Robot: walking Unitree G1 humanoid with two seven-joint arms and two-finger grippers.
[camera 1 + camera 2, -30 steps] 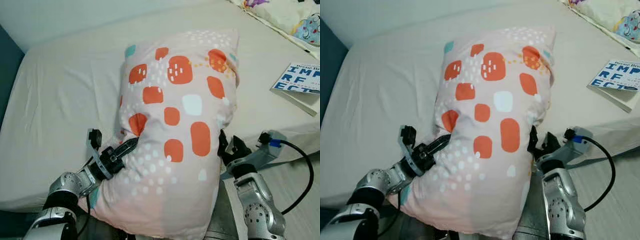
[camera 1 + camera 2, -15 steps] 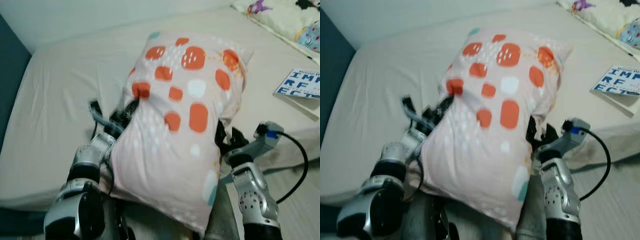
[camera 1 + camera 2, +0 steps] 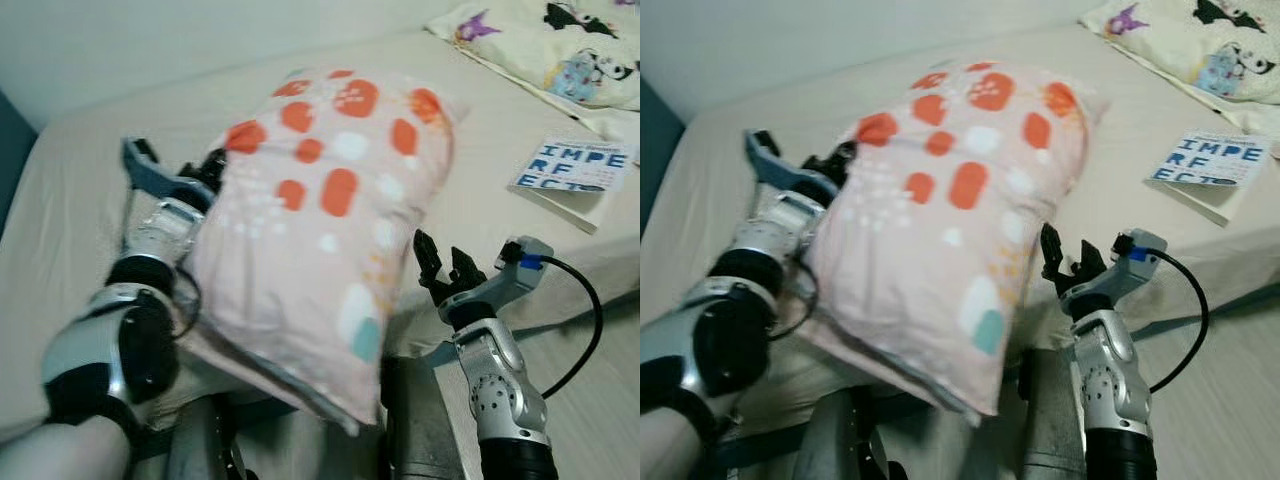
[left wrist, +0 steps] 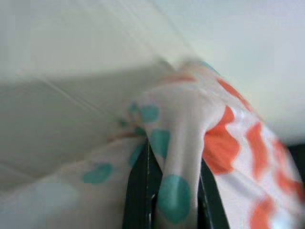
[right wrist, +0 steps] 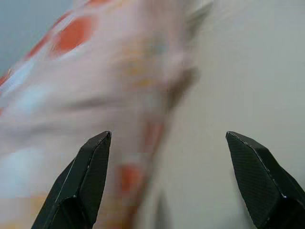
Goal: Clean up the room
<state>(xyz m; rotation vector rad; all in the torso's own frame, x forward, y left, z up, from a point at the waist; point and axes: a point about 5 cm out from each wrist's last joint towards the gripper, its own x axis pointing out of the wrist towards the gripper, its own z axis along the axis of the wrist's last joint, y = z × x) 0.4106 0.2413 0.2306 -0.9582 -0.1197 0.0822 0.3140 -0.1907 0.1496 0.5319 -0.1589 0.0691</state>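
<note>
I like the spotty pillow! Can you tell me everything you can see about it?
The pillow is big, soft and puffy, pale pink with orange blobs, white dots and some teal patches. It is lifted, tilted over the cream bed, its far end near the mattress. The left gripper pinches a fold of its cover. The right gripper is open beside its edge, not holding it.

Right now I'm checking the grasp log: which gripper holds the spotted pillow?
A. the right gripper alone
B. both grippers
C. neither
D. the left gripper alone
D: the left gripper pinches a fold of the spotted pillow, while the right gripper is open beside it with nothing between its fingers.
</note>
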